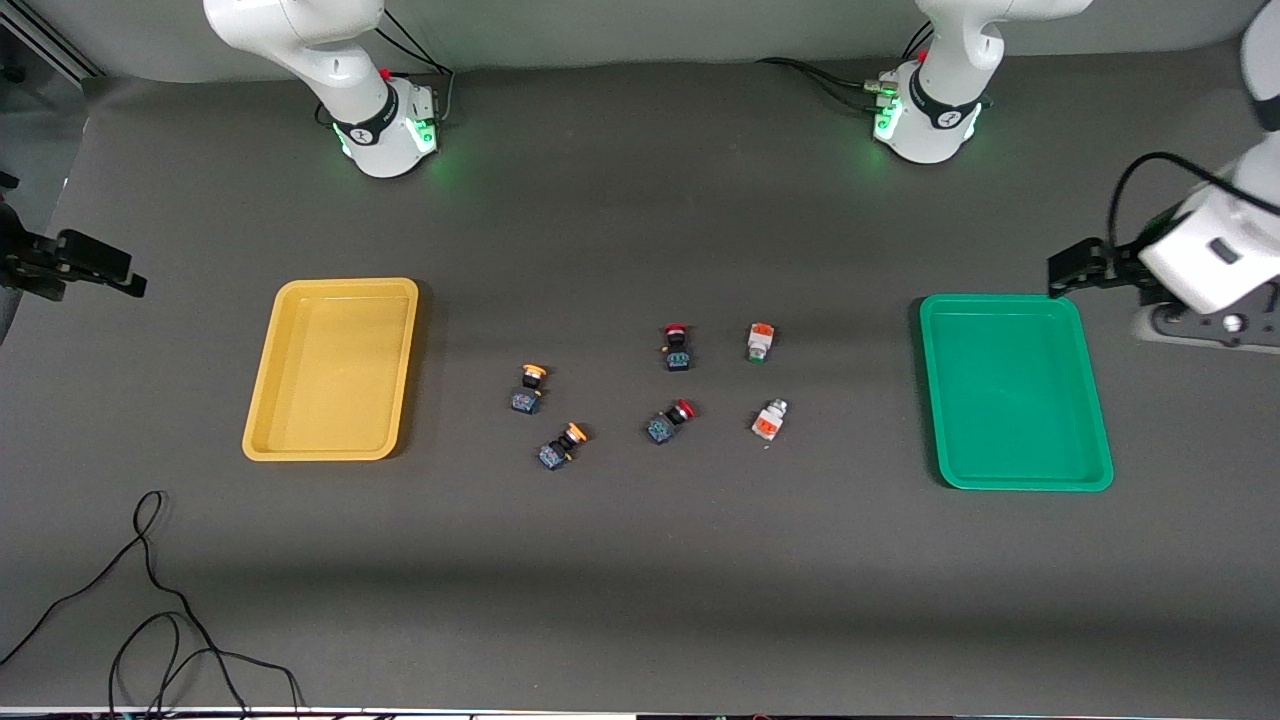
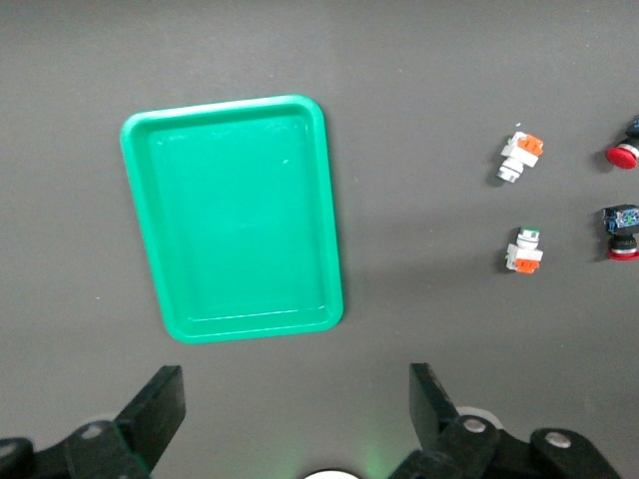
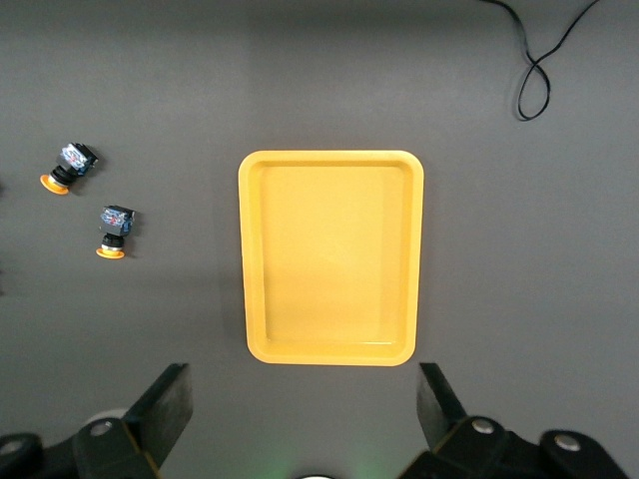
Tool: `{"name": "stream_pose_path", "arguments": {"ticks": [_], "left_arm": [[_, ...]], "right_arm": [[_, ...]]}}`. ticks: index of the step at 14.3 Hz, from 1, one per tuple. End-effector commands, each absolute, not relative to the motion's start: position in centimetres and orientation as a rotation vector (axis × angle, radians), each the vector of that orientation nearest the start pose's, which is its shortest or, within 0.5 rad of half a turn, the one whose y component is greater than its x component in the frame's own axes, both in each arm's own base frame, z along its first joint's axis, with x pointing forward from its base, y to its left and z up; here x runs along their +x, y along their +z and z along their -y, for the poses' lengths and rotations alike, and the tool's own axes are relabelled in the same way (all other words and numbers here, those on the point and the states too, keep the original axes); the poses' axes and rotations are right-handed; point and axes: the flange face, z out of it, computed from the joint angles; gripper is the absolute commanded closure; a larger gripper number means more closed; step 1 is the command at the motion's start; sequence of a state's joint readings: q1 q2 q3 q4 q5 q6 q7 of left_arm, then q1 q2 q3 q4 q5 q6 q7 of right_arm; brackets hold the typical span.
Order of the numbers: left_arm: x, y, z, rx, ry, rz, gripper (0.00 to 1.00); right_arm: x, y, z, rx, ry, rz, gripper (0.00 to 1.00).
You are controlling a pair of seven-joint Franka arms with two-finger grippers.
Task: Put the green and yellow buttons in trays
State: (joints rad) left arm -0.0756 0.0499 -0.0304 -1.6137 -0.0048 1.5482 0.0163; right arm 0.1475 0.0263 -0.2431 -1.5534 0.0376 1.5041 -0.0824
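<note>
Two yellow-capped buttons (image 1: 530,388) (image 1: 562,446) lie mid-table, toward the empty yellow tray (image 1: 330,368). Two white, green-tipped buttons (image 1: 760,342) (image 1: 769,420) lie toward the empty green tray (image 1: 1015,400). My left gripper (image 1: 1080,268) hovers open and empty beside the green tray's edge; its wrist view (image 2: 295,384) shows the tray (image 2: 235,210) and green buttons (image 2: 521,158) (image 2: 523,250). My right gripper (image 1: 75,265) hovers open and empty past the yellow tray; its wrist view (image 3: 303,384) shows that tray (image 3: 329,254) and the yellow buttons (image 3: 68,166) (image 3: 114,230).
Two red-capped buttons (image 1: 677,347) (image 1: 669,421) lie between the yellow and green ones. A loose black cable (image 1: 150,600) curls on the table near the front camera at the right arm's end. Both arm bases stand along the table's back edge.
</note>
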Motion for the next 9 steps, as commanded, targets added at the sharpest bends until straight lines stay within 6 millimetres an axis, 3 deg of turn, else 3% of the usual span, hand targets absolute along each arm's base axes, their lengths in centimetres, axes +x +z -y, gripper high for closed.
{"name": "stream_pose_path", "arguments": {"ticks": [1, 3, 6, 9], "left_arm": [[53.8, 55.6, 10.0, -3.12, 0.155, -0.182, 0.0], [52.9, 53.5, 14.7, -3.119, 0.143, -0.17, 0.0], [50.4, 51.4, 21.6, -3.111, 0.133, -0.163, 0.0], [47.6, 50.4, 27.6, -3.141, 0.087, -0.101, 0.0]], "right_arm": [[57.8, 58.8, 1.3, -3.096, 0.162, 0.069, 0.0], [59.0, 56.0, -1.7, -3.067, 0.23, 0.082, 0.0], [60.6, 51.1, -8.0, -3.051, 0.321, -0.17, 0.0], [62.1, 43.9, -14.7, -2.958, 0.321, -0.322, 0.0]]}}
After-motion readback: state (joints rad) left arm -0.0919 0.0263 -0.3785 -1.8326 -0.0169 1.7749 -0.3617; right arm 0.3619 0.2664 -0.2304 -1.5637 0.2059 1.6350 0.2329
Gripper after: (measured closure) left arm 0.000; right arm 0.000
